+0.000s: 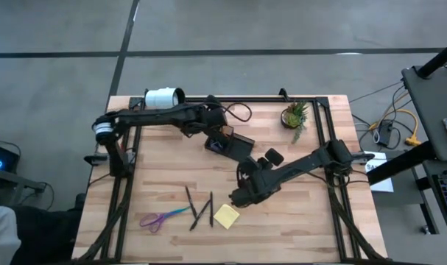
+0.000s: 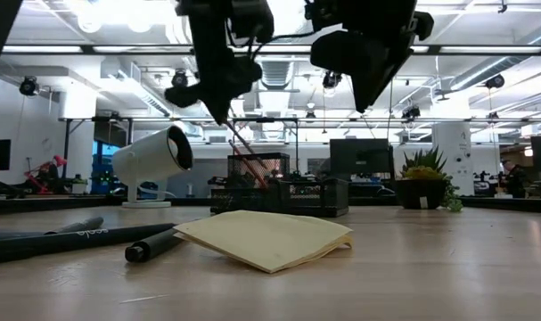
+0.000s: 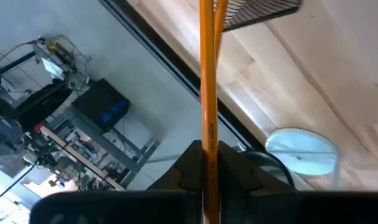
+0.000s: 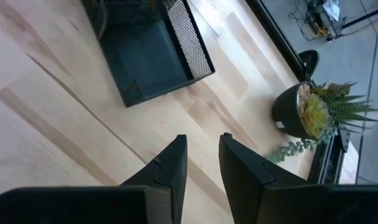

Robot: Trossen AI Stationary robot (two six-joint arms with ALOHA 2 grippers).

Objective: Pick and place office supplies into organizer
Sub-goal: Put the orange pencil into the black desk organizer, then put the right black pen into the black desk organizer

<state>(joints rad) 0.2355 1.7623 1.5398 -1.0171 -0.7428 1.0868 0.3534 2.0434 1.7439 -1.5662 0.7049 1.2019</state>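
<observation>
Left gripper [image 3: 208,177] clamped on 1 orange pencil [image 3: 208,93], thin, straight, small print along the shaft; jaws tight together on it. Sits over the organizer [image 1: 228,142] at the table's [image 1: 311,221] far middle, pencil running up toward the mesh edge in the wrist view.

Right gripper [image 4: 202,163] holding nothing, jaws a narrow gap apart, 2 dark wedge-shaped fingers [image 4: 167,168]. Hangs above bare wood, just on the near side of the organizer, far side of the pad [image 1: 226,216].

Organizer: 1, black, rectangular, wire-mesh walls, smooth flat tray floor, taller holder section at one end. Red-orange sticks already standing in the holder in the low view; count unclear.

Still on the table, near edge, middle-left:
- 1 yellow pad, square, thin paper stack, top sheets slightly curled in the low view.
- 2 black pens [image 1: 210,208], slim, matte, crossing into a V just left of the pad.
- 1 more thin dark stick [image 1: 188,197] left of these, at an angle to them.
- 1 pair scissors [image 1: 163,217], purple handles, bluish blades, lying flat, leftmost.

Other items:
- 1 lamp [image 1: 164,97], white, smooth cylinder, far-left corner.
- 1 plant [image 1: 295,115], green, spiky leaves plus trailing strand, dark round pot, far-right corner.

Table: light wood planks, black metal frame round the edge.
</observation>
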